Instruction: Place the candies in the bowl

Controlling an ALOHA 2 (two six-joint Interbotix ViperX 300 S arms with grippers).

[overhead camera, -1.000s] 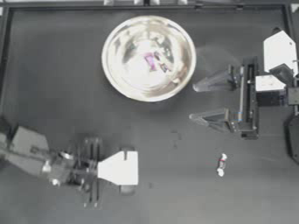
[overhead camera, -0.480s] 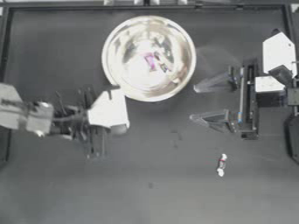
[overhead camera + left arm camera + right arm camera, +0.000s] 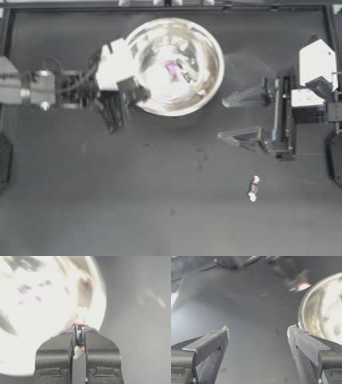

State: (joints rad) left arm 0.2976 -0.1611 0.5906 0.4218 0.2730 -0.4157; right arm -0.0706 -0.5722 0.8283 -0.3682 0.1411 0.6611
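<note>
The shiny silver bowl (image 3: 194,95) stands at the back middle of the table, with a pink-purple candy (image 3: 173,70) and other small sweets inside. My left gripper (image 3: 135,91) is at the bowl's left rim, shut on a small wrapped candy (image 3: 79,335) with dark and red marks; the bowl (image 3: 40,351) fills the left part of the view behind the left gripper (image 3: 79,331). One whitish candy (image 3: 254,188) lies on the table at the front right. My right gripper (image 3: 226,119) waits open and empty to the right of the bowl (image 3: 321,316), as the right gripper (image 3: 258,330) shows in its own wrist view.
The table's raised dark border (image 3: 167,9) runs along the back. The right arm's white wrist (image 3: 315,65) sits at the right edge. The left arm's body (image 3: 33,89) stretches in from the left edge.
The left arm has swung from the front left of the table up to the bowl's left rim, still shut on a candy. The right arm has not moved.
</note>
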